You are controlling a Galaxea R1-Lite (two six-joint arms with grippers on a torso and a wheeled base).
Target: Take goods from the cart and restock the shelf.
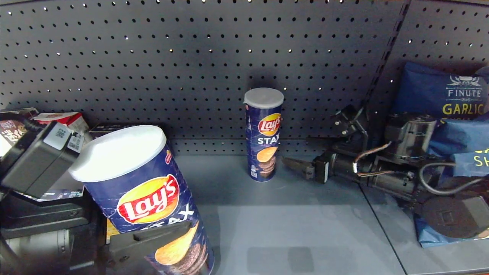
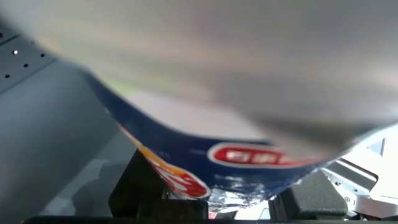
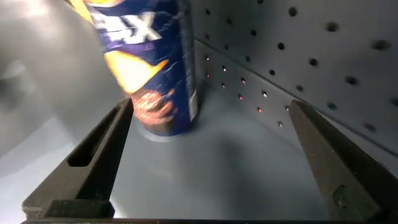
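Note:
A blue chip can (image 1: 141, 191) with a white lid leans at the front left of the shelf, held in my left gripper (image 1: 151, 233); one dark finger (image 1: 153, 236) crosses its lower front. In the left wrist view the can (image 2: 249, 155) is pressed close to the camera. A second, matching chip can (image 1: 263, 137) stands upright near the pegboard at the back middle. My right gripper (image 1: 311, 137) lies low on the shelf to that can's right, open and a short gap from it. In the right wrist view the standing can (image 3: 155, 68) is just beyond the spread fingers (image 3: 93, 162).
The grey shelf floor (image 1: 286, 229) is bare between the two cans and in front. Small boxes (image 1: 57, 118) sit at the back left. Blue snack bags (image 1: 443, 91) pile up at the right behind the right arm. A perforated back wall (image 1: 191, 57) closes the shelf.

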